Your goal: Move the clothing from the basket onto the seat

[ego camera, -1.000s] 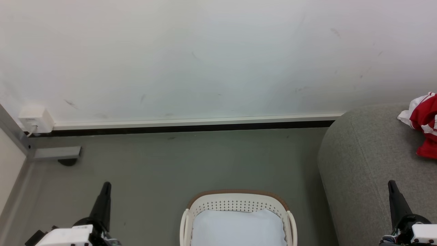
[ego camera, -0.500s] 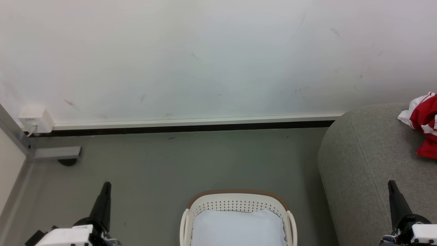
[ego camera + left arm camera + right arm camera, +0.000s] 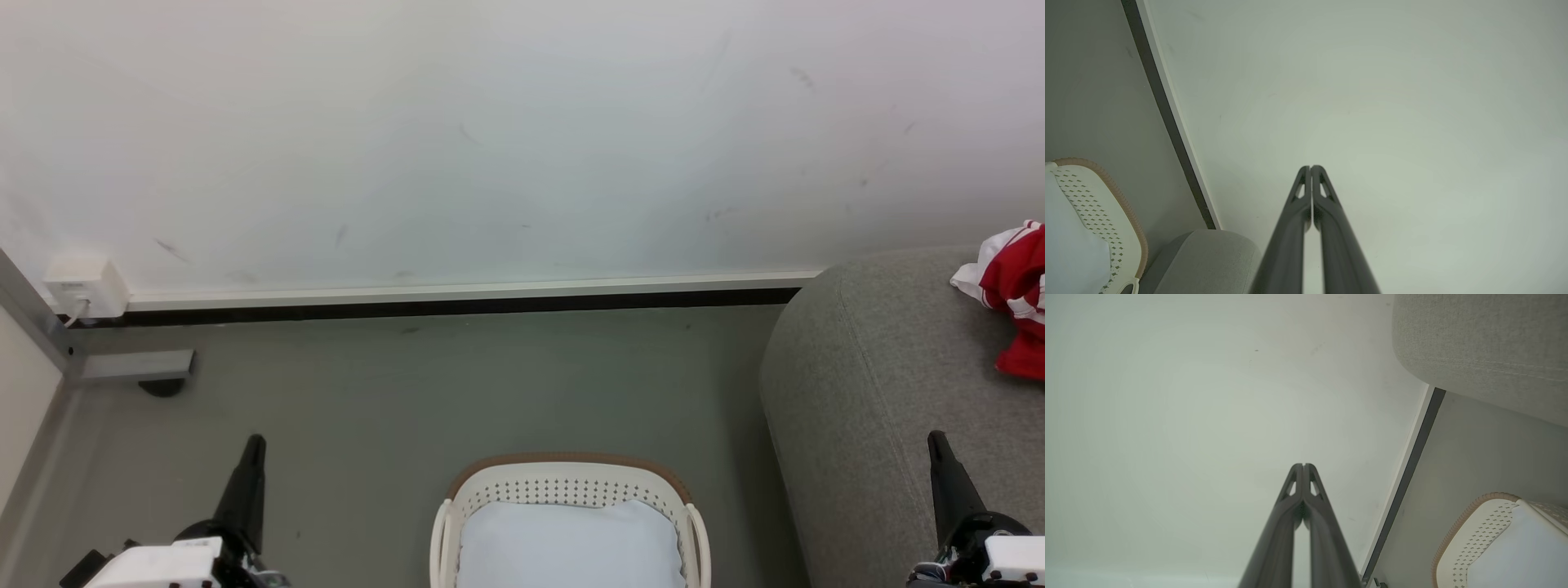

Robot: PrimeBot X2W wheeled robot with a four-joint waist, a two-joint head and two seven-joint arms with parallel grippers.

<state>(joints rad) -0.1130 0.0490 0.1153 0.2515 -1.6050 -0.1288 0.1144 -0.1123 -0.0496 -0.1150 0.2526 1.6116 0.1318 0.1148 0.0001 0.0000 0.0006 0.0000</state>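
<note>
Clothing point(image 3: 1016, 298) on seat point(image 3: 882, 367) prob. soft, light, floppy: pinch a bunched fold; left tool point(image 3: 255, 443) & right tool point(image 3: 934, 438) pressed together, empty.

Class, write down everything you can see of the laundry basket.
The basket is cream-white plastic, oval, with rows of small holes, a brown rim and side handles. It stands upright on the grey floor, apart from the grey seat. A flat pale pad lies inside. The basket's near end is out of frame.
</note>
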